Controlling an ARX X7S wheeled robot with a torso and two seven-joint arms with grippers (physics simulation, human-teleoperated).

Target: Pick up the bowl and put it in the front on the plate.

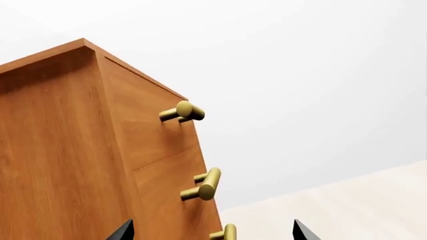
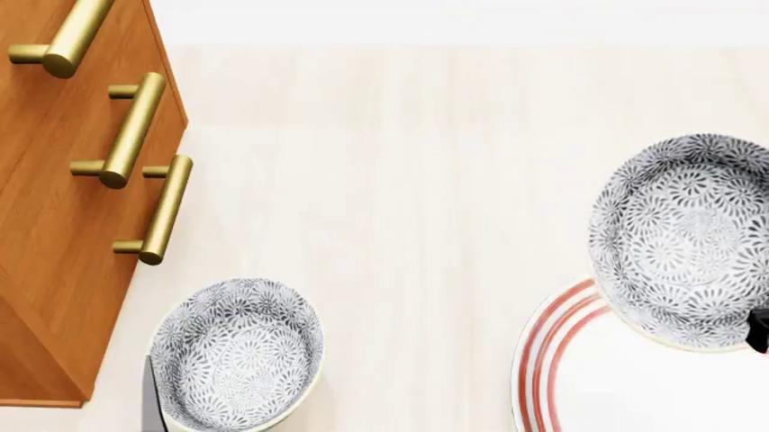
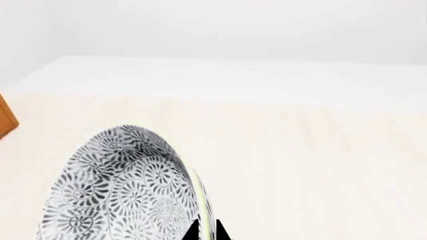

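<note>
My right gripper (image 3: 206, 233) is shut on the rim of a grey-blue floral bowl (image 3: 127, 190), one finger inside the wall and one outside. From the head, this bowl (image 2: 683, 236) overlaps the far left rim of the red-ringed white plate (image 2: 556, 355) at the lower right. Whether it touches the plate I cannot tell. Only a black bit of the right gripper (image 2: 759, 331) shows at the edge. A second matching bowl (image 2: 236, 354) sits on the table at the lower left. My left gripper (image 1: 213, 234) is open and holds nothing, facing the cabinet.
A wooden cabinet (image 2: 54, 234) with brass bar handles (image 2: 130, 130) stands at the table's left; the left wrist view shows its front (image 1: 67, 150) close by. Pale table surface (image 2: 409, 198) stretches between the bowls and back to the wall.
</note>
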